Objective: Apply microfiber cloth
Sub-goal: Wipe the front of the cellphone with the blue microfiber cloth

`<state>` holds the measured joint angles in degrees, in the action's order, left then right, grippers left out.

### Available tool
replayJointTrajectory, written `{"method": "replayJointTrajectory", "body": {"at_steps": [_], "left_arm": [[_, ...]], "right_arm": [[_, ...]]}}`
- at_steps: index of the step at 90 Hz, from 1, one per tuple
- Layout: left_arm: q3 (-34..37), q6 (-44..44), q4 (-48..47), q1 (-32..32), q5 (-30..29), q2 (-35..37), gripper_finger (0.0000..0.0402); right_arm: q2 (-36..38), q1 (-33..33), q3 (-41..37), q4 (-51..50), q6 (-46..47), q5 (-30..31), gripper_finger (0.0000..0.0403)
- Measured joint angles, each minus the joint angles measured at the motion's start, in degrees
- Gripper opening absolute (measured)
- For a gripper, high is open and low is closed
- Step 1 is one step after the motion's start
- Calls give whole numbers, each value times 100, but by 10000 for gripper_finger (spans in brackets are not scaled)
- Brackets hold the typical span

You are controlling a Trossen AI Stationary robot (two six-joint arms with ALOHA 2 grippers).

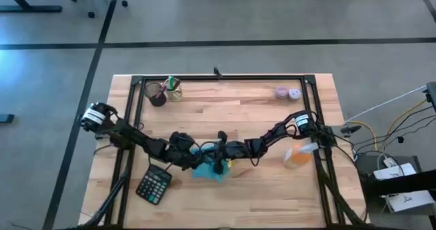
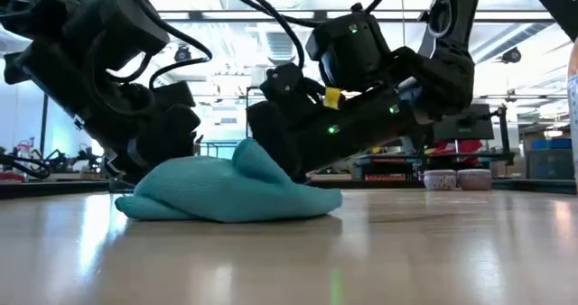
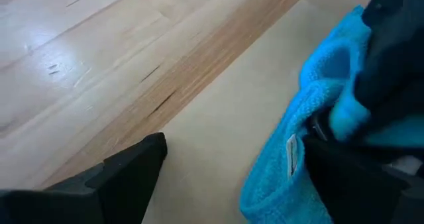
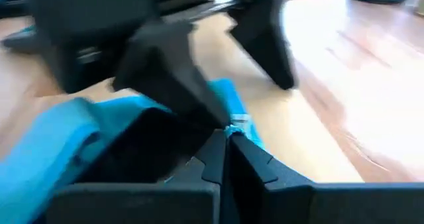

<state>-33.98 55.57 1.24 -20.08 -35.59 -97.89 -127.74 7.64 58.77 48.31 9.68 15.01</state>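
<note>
Turquoise microfiber cloth lies bunched on the wooden counter near its middle front, and we have both arms down on it. Our right hand has its fingers pinched together on an edge of the cloth, right at the small white label. Our left hand is spread wide, one finger on the bare counter and the other against the cloth's folds. A black calculator sits just left of the cloth, an orange bottle well to the right, and cups stand at the back.
</note>
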Motion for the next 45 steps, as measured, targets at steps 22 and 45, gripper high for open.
{"method": "replayJointTrajectory", "body": {"at_steps": [22, 45], "left_arm": [[0, -17, -45, 0, 8, 0, 348], [0, 4, -115, -7, 18, 17, 348]], "right_arm": [[-11, 39, 62, 114, -1263, -2240, 0], [9, 284, 94, -244, -1052, -3413, 0]]}}
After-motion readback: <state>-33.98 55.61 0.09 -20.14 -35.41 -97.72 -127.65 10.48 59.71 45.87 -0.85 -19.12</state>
